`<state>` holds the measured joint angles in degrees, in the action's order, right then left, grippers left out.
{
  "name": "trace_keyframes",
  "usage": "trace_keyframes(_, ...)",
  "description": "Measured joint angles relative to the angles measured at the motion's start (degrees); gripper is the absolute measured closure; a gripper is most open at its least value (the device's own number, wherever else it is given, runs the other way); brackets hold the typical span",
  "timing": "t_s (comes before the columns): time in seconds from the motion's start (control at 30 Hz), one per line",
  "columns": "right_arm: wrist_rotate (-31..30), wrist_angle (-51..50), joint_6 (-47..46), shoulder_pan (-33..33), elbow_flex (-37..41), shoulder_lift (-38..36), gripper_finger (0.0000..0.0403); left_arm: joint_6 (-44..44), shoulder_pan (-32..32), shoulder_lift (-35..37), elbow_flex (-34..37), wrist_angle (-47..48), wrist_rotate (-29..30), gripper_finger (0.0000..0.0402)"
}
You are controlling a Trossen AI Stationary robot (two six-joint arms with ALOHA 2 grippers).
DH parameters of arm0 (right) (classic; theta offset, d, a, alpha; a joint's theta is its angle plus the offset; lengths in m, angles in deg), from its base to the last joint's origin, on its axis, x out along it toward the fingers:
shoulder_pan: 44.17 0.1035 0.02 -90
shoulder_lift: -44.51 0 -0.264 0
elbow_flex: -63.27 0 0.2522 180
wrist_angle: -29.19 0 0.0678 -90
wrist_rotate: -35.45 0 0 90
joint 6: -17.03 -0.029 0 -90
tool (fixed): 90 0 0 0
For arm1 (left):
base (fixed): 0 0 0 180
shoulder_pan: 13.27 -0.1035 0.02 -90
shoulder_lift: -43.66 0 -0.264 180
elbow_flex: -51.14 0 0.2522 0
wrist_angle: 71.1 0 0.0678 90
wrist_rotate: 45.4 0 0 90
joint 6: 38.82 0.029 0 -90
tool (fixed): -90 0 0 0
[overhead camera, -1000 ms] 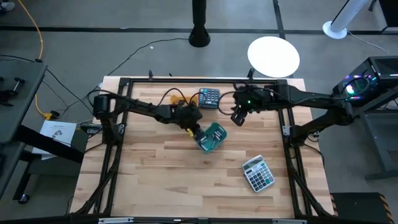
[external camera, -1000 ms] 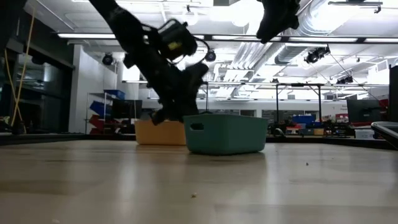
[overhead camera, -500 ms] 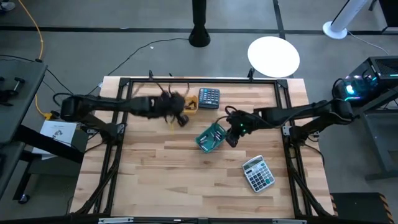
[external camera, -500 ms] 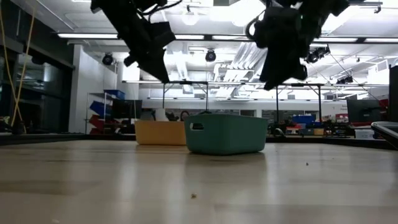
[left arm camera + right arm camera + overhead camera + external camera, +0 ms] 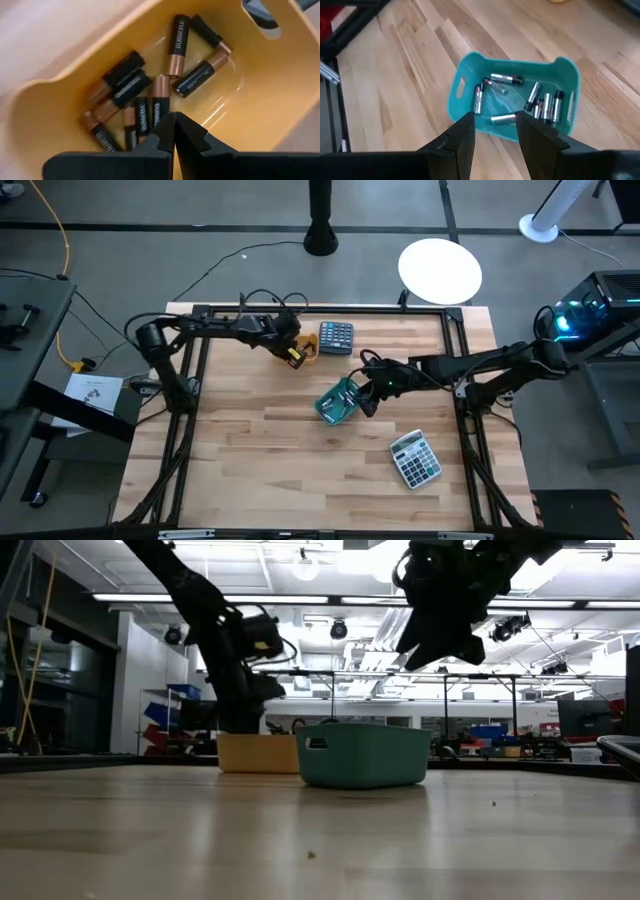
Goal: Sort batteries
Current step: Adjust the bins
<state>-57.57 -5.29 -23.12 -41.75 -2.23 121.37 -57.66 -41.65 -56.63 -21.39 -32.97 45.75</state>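
A yellow bin (image 5: 303, 352) stands at the table's far side; the left wrist view shows several black-and-copper batteries (image 5: 150, 95) lying on its floor. My left gripper (image 5: 174, 119) hangs shut just above them, inside the bin's rim (image 5: 295, 358). I see nothing between its fingers. A teal bin (image 5: 338, 402) stands at mid-table and holds several silvery batteries (image 5: 520, 102) with red or dark ends. My right gripper (image 5: 495, 122) hovers open above the teal bin's right edge (image 5: 366, 396), well clear of it in the low view (image 5: 440, 635).
A dark calculator (image 5: 336, 337) lies just right of the yellow bin at the far edge. A grey calculator (image 5: 414, 458) lies near the table's right near corner. A black frame (image 5: 462, 380) borders the wooden table. The two bins stand close together (image 5: 300, 753).
My left gripper has left the teal bin, swung up and toward the table's far left, and come down over the yellow bin. My right gripper has moved from beside the dark calculator toward the near edge, to above the teal bin.
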Motion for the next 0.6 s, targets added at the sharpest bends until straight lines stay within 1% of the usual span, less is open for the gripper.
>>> trace_keyframes(0.1,0.0,0.4,-0.6,0.0,0.0,0.0,0.0266,-0.4,0.3,-1.9,0.0,-0.2,-1.4,0.0401)
trace_keyframes(0.23,0.0,0.5,-1.0,0.0,-0.1,0.0,0.0266,-0.5,1.5,-1.7,0.0,3.1,-3.8,0.0401)
trace_keyframes(0.43,0.0,0.6,-1.3,0.0,-0.1,0.0,0.0266,0.1,5.2,1.9,-0.1,9.9,-6.0,0.0402)
trace_keyframes(0.6,0.6,-0.4,-1.9,0.7,-0.1,0.0,0.0266,0.0,10.5,5.7,-0.1,13.6,-6.1,0.0401)
